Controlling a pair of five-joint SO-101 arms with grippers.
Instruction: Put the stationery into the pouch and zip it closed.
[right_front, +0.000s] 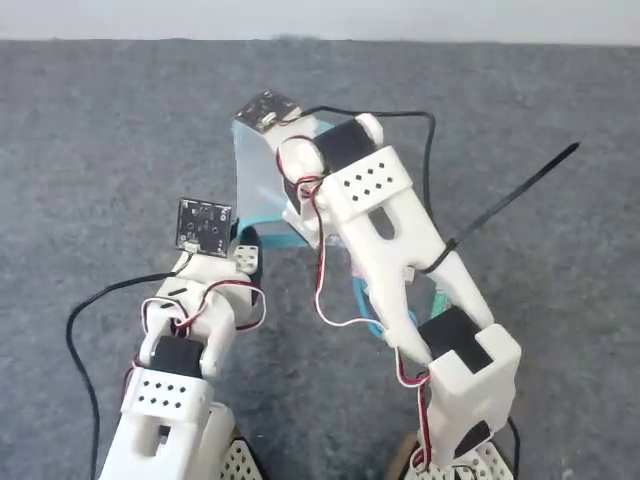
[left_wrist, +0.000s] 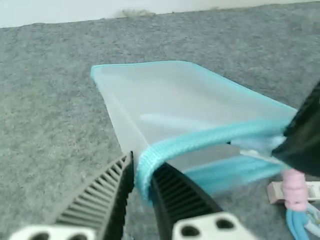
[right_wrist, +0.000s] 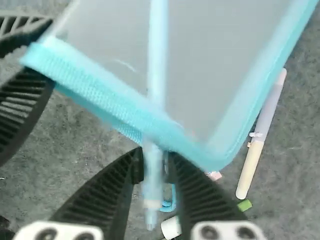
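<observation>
Left hand (left_wrist: 142, 169) is pinched tight on the blue zip edge of the pouch (left_wrist: 190, 100), which sits mid-worktop (right_front: 90, 140), a bit toward the far side. Right hand (right_wrist: 155, 156) is clamped on a light blue pen (right_wrist: 151, 197), with the pen's far end poking into the pouch mouth. A second pen (right_wrist: 261, 142), yellow and lilac, lies just beside the pouch.

Left arm (right_front: 175, 385): folded low, left gripper (left_wrist: 141, 172) jaws pinched on the pouch (left_wrist: 175, 100) rim.
Right arm (right_front: 400, 230): stretched farther forward, right gripper (right_wrist: 154, 160) jaws clamped on a light-blue pen (right_wrist: 150, 202).
</observation>
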